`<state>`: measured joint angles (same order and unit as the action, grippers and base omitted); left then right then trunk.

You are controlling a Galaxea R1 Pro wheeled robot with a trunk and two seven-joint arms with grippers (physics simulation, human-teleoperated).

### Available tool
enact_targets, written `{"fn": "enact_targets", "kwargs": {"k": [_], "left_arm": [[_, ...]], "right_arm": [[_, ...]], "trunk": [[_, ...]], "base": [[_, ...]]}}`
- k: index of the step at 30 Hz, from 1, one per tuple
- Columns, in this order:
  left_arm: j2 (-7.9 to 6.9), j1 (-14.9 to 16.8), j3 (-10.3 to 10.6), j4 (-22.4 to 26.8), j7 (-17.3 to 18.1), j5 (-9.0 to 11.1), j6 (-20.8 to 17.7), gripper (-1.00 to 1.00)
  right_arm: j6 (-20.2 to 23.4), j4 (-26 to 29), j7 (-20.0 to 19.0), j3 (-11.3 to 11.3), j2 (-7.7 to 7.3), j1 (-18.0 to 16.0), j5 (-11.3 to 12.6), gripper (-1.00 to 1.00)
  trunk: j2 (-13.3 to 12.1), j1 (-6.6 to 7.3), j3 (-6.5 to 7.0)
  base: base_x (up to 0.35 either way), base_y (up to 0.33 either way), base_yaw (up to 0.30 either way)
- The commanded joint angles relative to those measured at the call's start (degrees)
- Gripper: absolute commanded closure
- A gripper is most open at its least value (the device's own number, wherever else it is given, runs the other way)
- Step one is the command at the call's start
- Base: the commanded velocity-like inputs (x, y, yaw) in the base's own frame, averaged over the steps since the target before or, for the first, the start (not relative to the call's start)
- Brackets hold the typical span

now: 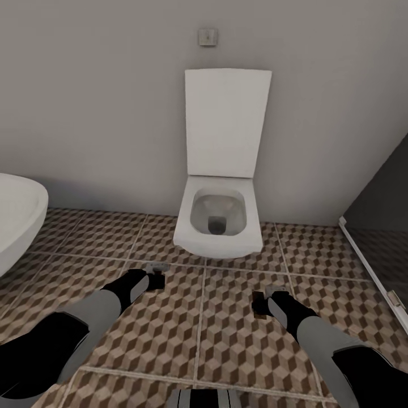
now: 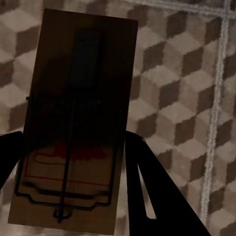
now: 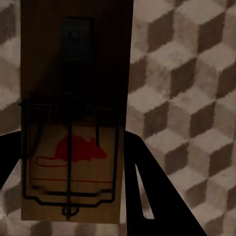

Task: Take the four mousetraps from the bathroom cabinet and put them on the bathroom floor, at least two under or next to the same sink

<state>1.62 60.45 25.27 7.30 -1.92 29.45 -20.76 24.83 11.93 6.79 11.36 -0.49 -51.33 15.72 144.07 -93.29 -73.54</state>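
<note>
Mousetraps are held in both grippers. In the head view, the left gripper (image 1: pixel 154 277) sits at lower left and the right gripper (image 1: pixel 262 303) at lower right, both over the bathroom floor (image 1: pixel 238 340). A white toilet (image 1: pixel 220 218) stands in the middle by the grey wall (image 1: pixel 102 102). A white washbasin (image 1: pixel 17 221) edge shows at the left.

In the left wrist view, a brown mousetrap (image 2: pixel 73 128) fills the left side, pinched between two black fingers (image 2: pixel 147 182), above the cube tiles.

In the right wrist view, another mousetrap (image 3: pixel 73 123) with a red mouse picture (image 3: pixel 78 149) is pinched between that gripper's fingers (image 3: pixel 147 187), above the tiles.
</note>
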Motion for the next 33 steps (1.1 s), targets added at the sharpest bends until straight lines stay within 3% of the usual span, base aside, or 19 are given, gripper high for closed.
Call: {"fn": "enact_targets", "kwargs": {"k": [1, 13, 21, 33], "left_arm": [[-0.03, 0.0, 0.5, 0.1, -0.2, 0.4, -0.2, 1.00], [-0.09, 0.0, 0.5, 0.1, -0.3, 0.3, -0.1, 1.00], [-0.23, -0.1, 0.5, 0.1, -0.3, 0.3, -0.1, 1.00], [-0.46, -0.1, 0.4, 0.1, -0.7, 0.3, -0.3, 1.00]], "right_arm": [[0.3, 0.1, 0.3, 0.4, -0.05, 0.0, 0.8, 1.00], [0.3, 0.1, 0.3, 0.4, -0.12, 0.0, 0.8, 1.00], [-0.3, -0.1, 0.3, 0.5, -0.20, 0.0, 0.8, 1.00], [-5.0, -0.2, 0.2, 0.7, -0.13, 0.1, 0.7, 1.00]], "trunk": [[0.0, 0.00, -0.04], [0.0, 0.00, -0.04], [0.1, -0.21, -1.81], [0.3, -0.52, -4.47]], "base": [[0.193, 0.000, 0.000], [0.102, 0.000, 0.000], [0.005, 0.000, 0.000], [0.000, 0.000, 0.000]]}}
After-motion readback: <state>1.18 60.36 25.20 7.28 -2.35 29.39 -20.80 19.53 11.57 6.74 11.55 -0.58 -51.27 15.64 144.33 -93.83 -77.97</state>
